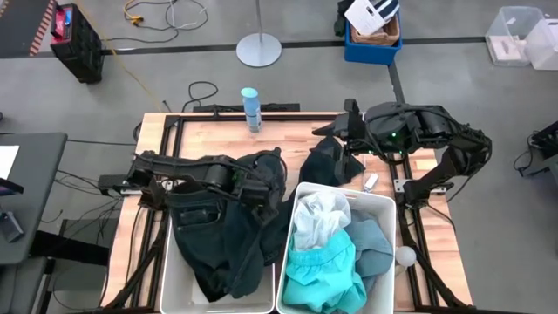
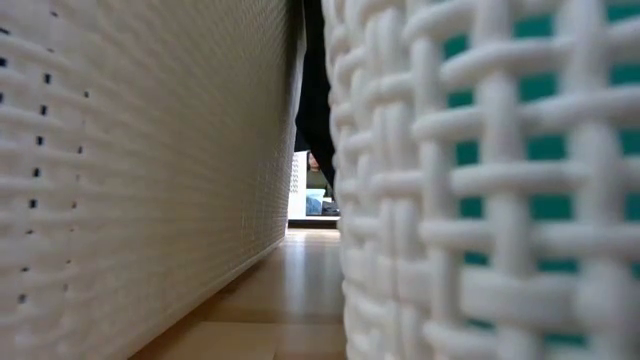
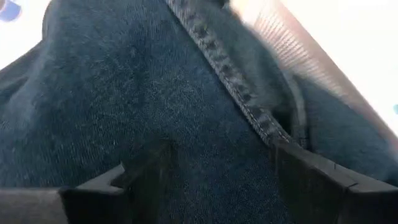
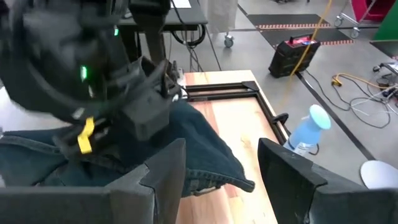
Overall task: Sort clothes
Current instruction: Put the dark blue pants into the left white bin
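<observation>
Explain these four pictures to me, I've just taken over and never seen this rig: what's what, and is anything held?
Two robot arms work at a table. The top-down picture shows everything: dark clothes hang over the left bin, light clothes fill the right bin, a bottle stands at the back. The low picture peers between the bins. The other two look out from each wrist. The left gripper is open, pressed into dark fabric; the right gripper is open and empty, near another dark garment.
</observation>
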Tool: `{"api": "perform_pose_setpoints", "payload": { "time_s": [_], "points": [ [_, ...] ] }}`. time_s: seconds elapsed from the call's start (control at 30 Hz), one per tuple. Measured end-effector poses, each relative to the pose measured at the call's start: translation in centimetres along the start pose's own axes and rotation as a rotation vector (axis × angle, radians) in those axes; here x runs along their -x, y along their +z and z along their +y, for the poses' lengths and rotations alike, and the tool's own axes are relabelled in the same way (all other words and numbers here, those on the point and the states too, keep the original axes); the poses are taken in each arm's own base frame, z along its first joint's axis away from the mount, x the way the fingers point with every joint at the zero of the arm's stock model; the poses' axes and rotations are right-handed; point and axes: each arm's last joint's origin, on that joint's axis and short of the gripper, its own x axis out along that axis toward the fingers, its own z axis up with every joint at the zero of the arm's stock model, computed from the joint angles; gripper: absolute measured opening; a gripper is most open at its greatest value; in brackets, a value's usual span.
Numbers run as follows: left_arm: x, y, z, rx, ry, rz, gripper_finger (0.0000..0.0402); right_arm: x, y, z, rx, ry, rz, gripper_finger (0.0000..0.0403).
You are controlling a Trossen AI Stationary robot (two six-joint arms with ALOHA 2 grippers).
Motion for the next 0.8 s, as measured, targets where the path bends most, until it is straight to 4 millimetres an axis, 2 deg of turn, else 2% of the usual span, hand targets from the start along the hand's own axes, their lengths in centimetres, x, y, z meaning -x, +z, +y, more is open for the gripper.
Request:
{"api": "perform_pose_setpoints", "payload": {
  "time_s": [0.1, 0.2, 0.3, 0.43, 0.5, 0.63, 0.8],
  "points": [
    [-2.5, -0.5, -0.2, -0.014, 0.061, 0.127, 0.0269, 0.0, 0.0, -0.1, -0.003, -0.006, 0.001, 0.0217],
    [-5.1, -1.1, -0.5, -0.021, 0.091, 0.258, 0.0240, -0.1, 0.0, -0.2, -0.005, -0.008, 0.003, 0.0217],
    [-5.9, -1.6, -0.6, -0.039, 0.070, 0.307, 0.0182, -0.1, 0.0, -0.2, -0.005, -0.008, 0.004, 0.0217],
    [-6.7, -2.2, -0.5, -0.014, 0.085, 0.368, 0.0066, 0.0, 0.0, -0.2, -0.005, -0.008, 0.005, 0.0217],
    [-6.8, -2.3, -0.5, 0.003, 0.081, 0.385, 0.0019, -0.1, 0.0, -0.2, -0.004, -0.009, 0.005, 0.0217],
    [-6.1, -2.6, -0.9, 0.042, 0.040, 0.433, 0.0006, -0.1, 0.0, -0.2, 0.003, -0.009, 0.005, 0.0217],
    [-2.5, -3.7, -1.3, 0.173, -0.060, 0.466, 0.0004, -0.1, -0.1, -0.2, 0.005, -0.009, 0.008, 0.0217]
  ]
}}
